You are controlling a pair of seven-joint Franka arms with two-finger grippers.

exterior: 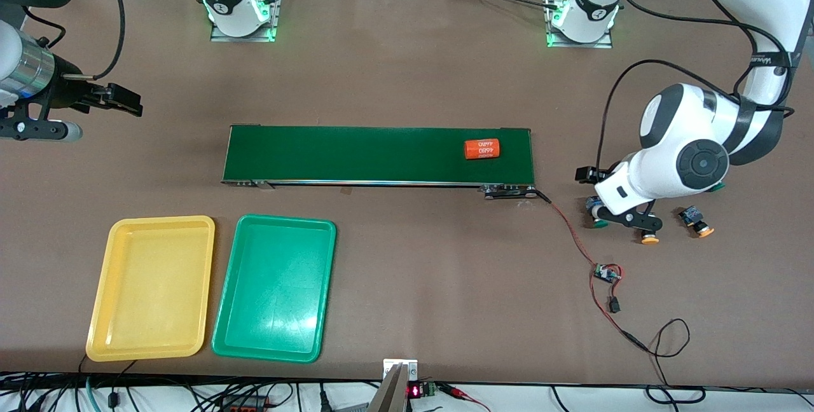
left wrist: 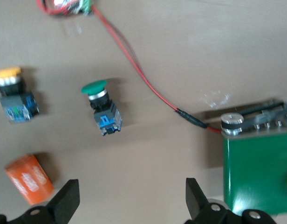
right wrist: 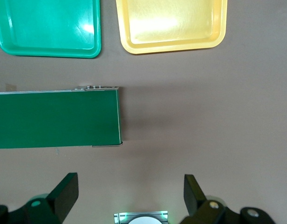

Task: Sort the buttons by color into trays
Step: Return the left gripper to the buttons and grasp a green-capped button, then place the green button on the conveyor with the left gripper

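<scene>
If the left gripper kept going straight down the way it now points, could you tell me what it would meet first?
Probably the green-capped button, which lies roughly between the open left gripper's fingers in its wrist view. Depth is unclear, so it might instead land on bare table just beside the button.

I see my left arm coming from its base and bending down low over the tabletop at its own end; the left gripper [left wrist: 129, 203] points downward and is empty, its two dark fingers [left wrist: 66, 200] spread wide apart. My right arm waits at the other end of the tabletop, its wrist held high above the surface; the right gripper [right wrist: 129, 196] is also empty, with the fingers [right wrist: 64, 191] standing wide apart. Neither gripper touches anything; both arms are well apart from each other.
</scene>
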